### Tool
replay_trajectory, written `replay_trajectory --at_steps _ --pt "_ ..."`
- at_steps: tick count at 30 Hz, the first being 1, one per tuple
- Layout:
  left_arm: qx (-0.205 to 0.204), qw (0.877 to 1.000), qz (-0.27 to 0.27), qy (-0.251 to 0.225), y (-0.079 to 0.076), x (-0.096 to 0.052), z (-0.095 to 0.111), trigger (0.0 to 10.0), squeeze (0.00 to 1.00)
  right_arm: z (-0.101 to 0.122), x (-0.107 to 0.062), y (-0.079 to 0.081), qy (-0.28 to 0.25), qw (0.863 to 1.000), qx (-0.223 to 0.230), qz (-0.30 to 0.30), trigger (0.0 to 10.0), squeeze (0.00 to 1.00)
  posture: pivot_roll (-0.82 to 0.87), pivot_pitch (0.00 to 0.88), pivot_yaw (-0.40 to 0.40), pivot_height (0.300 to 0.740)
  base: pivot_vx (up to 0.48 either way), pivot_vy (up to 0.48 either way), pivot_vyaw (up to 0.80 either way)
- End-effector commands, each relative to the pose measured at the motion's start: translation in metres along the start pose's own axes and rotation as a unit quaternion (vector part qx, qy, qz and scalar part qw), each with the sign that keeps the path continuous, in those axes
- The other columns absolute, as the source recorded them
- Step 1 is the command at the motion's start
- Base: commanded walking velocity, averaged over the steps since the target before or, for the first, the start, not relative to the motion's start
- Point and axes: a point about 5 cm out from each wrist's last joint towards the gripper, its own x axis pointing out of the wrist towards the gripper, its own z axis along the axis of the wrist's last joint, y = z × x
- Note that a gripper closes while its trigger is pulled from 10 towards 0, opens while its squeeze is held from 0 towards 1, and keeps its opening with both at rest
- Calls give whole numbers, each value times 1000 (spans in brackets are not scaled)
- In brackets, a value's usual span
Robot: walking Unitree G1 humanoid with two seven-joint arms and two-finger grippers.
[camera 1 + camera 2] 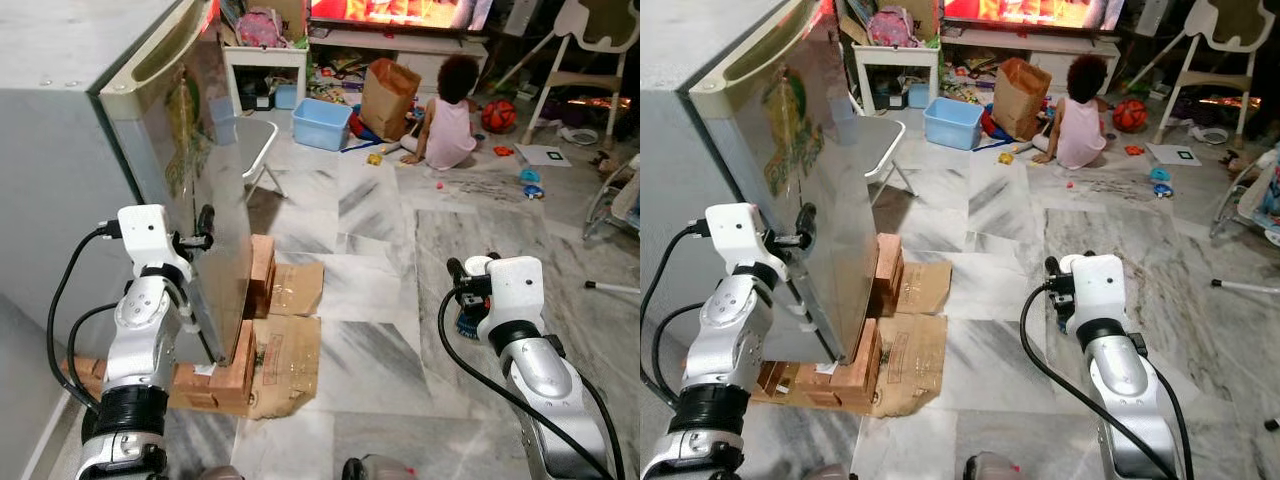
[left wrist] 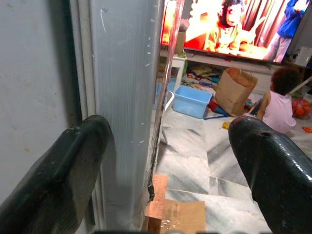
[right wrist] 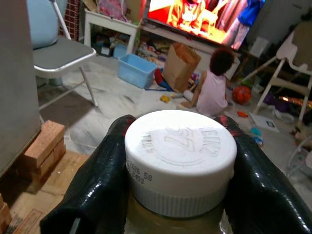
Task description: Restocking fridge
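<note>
right hand (image 3: 178, 195) clenches a bottle (image 3: 180, 161), cap toward camera; left hand (image 2: 161, 175) released.

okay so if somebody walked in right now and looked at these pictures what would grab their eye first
Probably the tall grey fridge door on the robot's left, with the left gripper straddling its edge, fingers spread. Next, the white ribbed bottle cap clamped between the right gripper's black fingers. Beyond, a small person in pink sits on the marble floor before a bright television, among scattered toys.
</note>
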Motion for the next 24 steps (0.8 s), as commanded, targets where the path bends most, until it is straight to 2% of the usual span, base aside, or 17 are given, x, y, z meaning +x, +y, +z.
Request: replay_trajectory --at_steps 1,3,5,6,7,9,10,11,12,13,15,18,21,24 --pt "4 1000 -27 6 -15 13 3 10000 0 5 0 -7 -13 1000 -14 -19 10000 0 -21 0 -32 740 0 0 0" --pt "4 999 -40 10 -29 21 4 10000 0 1 -3 -11 -2 999 -15 -40 10000 0 -22 0 -31 740 0 0 0" --pt "3 999 -43 11 -32 23 5 10000 0 0 -4 -12 1 999 -15 -46 10000 0 -22 0 -31 740 0 0 0" --pt "17 997 -78 15 -54 31 6 10000 0 -7 -7 -18 22 997 -2 -74 10000 0 -40 0 -17 740 0 0 0" --pt "17 997 -78 15 -54 31 6 10000 0 -7 -7 -18 22 997 -2 -74 10000 0 -40 0 -17 740 0 0 0" --pt "35 992 -124 14 -80 37 10 10000 0 -15 -11 -23 44 995 22 -92 10000 0 -50 0 -6 740 0 0 0" --pt "26 977 -213 13 -111 35 12 10000 0 -20 -15 -25 57 993 41 -99 10000 0 -55 0 0 740 0 0 0" --pt "13 965 -263 14 -127 32 13 10000 0 -22 -17 -26 62 992 48 -101 10000 0 -55 0 0 740 0 0 0" --pt "22 951 -308 15 -141 28 13 10000 0 -23 -18 -27 65 991 47 -102 10000 0 -59 0 3 740 0 0 0" --pt "53 934 -352 9 -155 21 12 10000 0 -25 -19 -28 68 991 46 -105 10000 0 -60 0 5 740 0 0 0" --pt "100 912 -399 4 -173 8 3 10000 0 -27 -20 -28 72 990 49 -109 10000 0 -62 0 11 740 0 0 0" --pt "85 913 -398 12 -171 3 -5 10000 0 -26 -18 -26 71 990 49 -109 10000 0 -62 0 12 740 0 0 0" --pt "83 927 -365 12 -152 1 -13 10000 0 -24 -16 -25 70 990 53 -107 10000 0 -49 0 3 740 0 0 0" --pt "61 954 -294 -9 -123 4 -6 10000 0 -24 -14 -22 70 991 54 -98 10000 0 -31 0 -11 740 0 0 0"
